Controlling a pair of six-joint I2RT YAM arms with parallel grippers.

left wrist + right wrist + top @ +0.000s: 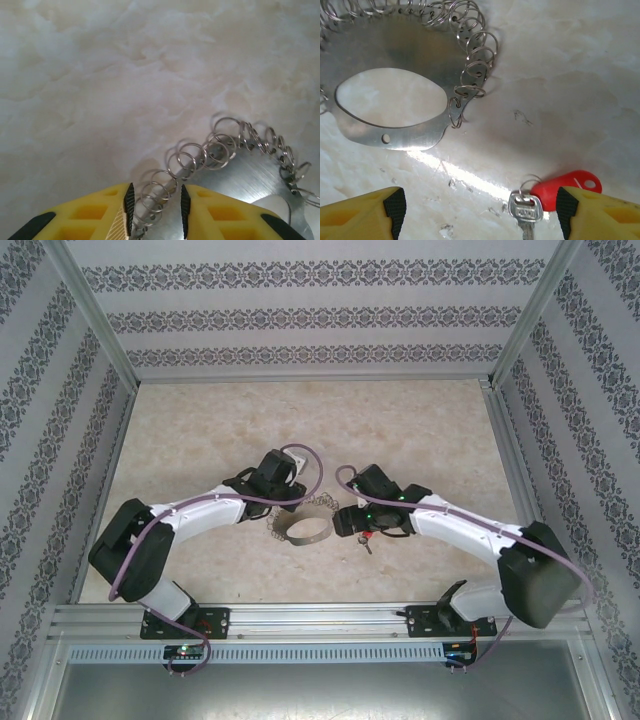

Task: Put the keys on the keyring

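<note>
Marbled beige table [200, 430], patterned walls [300, 315]. Your L gripper [156, 210]: jaws slightly apart above steel keyring [395, 135] loops; R gripper [480, 212]: spread wide over red key [545, 199].

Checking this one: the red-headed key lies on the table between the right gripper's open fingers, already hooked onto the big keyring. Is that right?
Not quite. The key does lie on the table between the open fingers of the right gripper, but it is not hooked onto the keyring. Bare table separates the two, as the right wrist view shows.
</note>
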